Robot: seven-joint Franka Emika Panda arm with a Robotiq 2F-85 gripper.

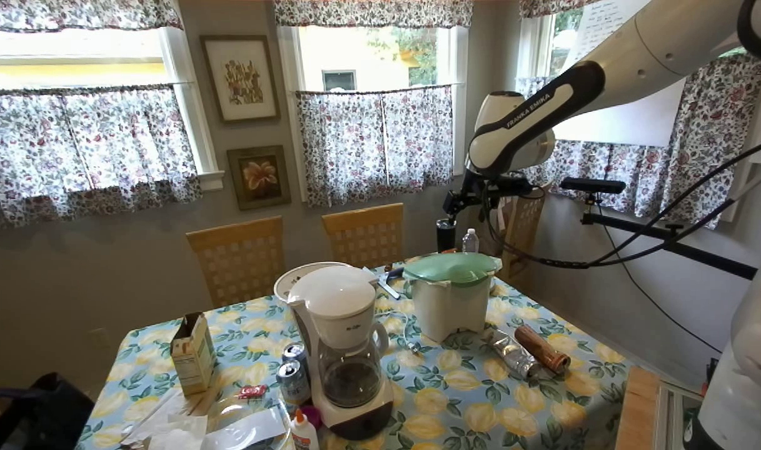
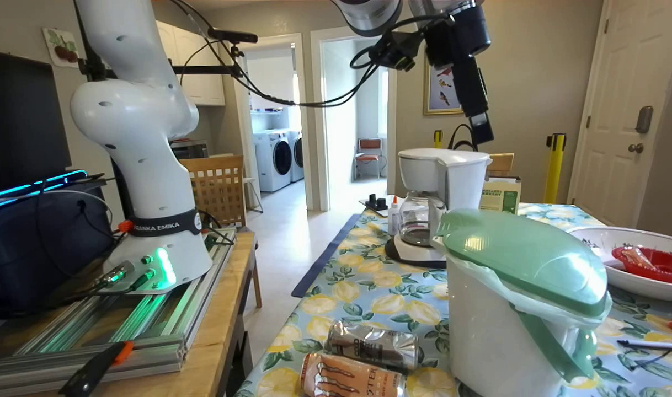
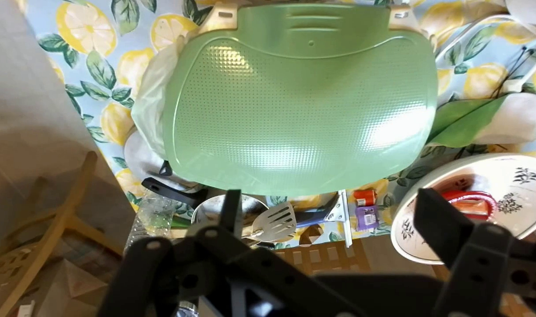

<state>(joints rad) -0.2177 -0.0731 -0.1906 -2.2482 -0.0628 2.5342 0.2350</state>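
Green dimpled lid, glossy, over white bin, pale liner poking out; gripper spread wide

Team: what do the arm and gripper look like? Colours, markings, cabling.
Arm: whitish, rounded links. One link has a black panel lettered FRANKA EMIKA in white; the base wears a black collar with similar lettering, plus a bright green light. Gripper: black, angular, two fingers on jointed linkages with round pivots. Black cables run outside the arm.
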